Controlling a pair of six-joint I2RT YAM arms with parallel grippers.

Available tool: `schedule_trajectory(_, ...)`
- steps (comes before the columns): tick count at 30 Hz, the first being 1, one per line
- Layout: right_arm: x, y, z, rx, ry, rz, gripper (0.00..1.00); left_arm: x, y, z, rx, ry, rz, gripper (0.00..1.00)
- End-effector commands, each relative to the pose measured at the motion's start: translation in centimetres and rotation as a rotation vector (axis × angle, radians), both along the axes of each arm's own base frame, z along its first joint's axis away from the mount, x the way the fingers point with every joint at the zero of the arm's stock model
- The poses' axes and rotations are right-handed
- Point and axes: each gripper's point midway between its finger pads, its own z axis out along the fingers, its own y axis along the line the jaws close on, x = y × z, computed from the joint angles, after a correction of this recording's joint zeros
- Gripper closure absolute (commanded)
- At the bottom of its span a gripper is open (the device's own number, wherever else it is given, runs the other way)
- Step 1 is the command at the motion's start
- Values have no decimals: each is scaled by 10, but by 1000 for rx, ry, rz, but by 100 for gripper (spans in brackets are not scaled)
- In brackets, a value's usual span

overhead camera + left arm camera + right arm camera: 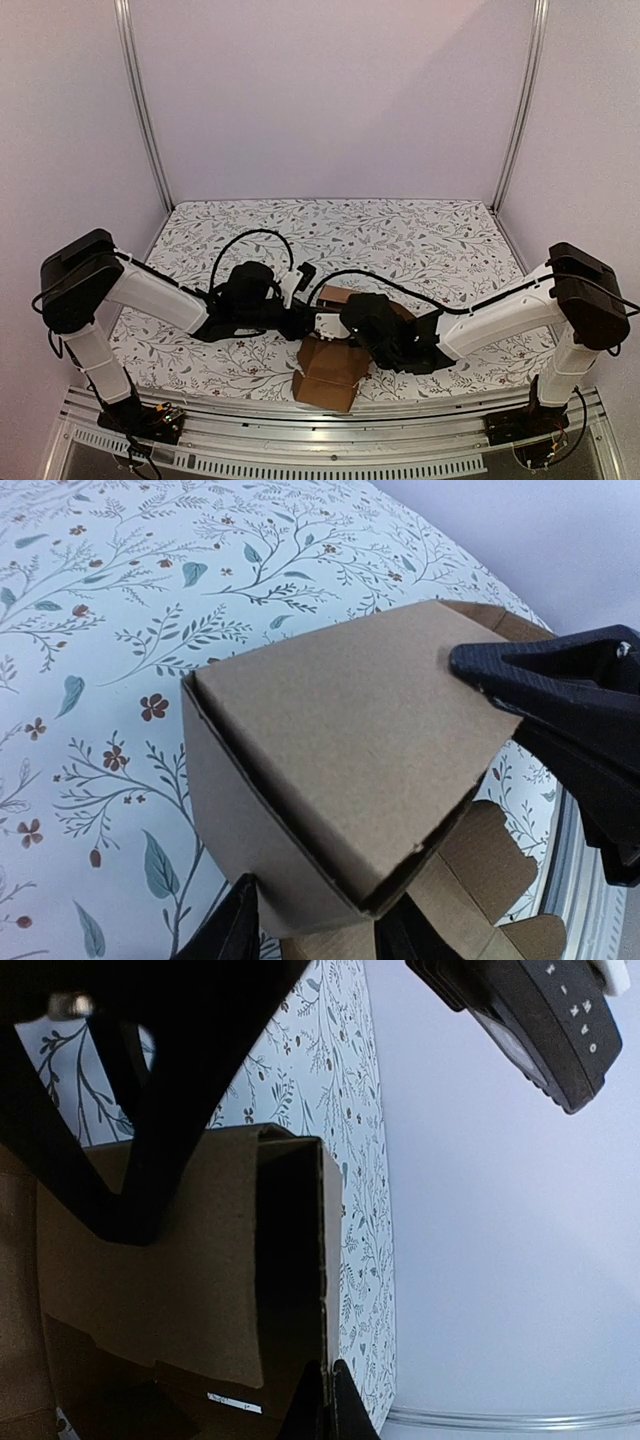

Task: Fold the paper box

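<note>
Roughly centred at the near edge of the table (450,240), the box (330,368) sits between both arms. It is partly formed, and its loose flaps (480,870) trail toward the robot's bases. The left gripper (315,935) grasps it, with fingers (228,932) flanking the lower folded corner, so the box rises straight ahead of that wrist. The right gripper (470,665), clenched on a thin cardboard edge, points in from the right, its tip touching the flat upper panel (350,740) near a corner. The next fold likely turns on this: the left steadies from below, the right grips from above.
</note>
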Motion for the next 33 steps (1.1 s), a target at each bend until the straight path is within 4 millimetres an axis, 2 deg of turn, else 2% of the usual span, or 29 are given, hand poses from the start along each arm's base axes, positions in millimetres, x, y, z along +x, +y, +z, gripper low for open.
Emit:
schedule_trajectory(1,-11,7,-9,-3,38,1,100,-1,0,8,-13,-50,35,63)
schedule_trajectory(10,-22,13,-10,16,86,-12,100,-2,2,10,-27,-81,60,76)
schedule_trajectory(15,-24,15,-7,33,108,-31,100,-3,1,14,-36,-95,58,89)
schedule_trajectory(21,-27,21,5,93,152,-33,93,-4,0,17,-39,-106,51,100)
schedule_trajectory(27,-33,31,18,177,220,-17,71,1,0,21,-14,-134,59,100)
schedule_trajectory(33,-43,38,51,319,310,26,45,11,-3,22,48,-179,62,100)
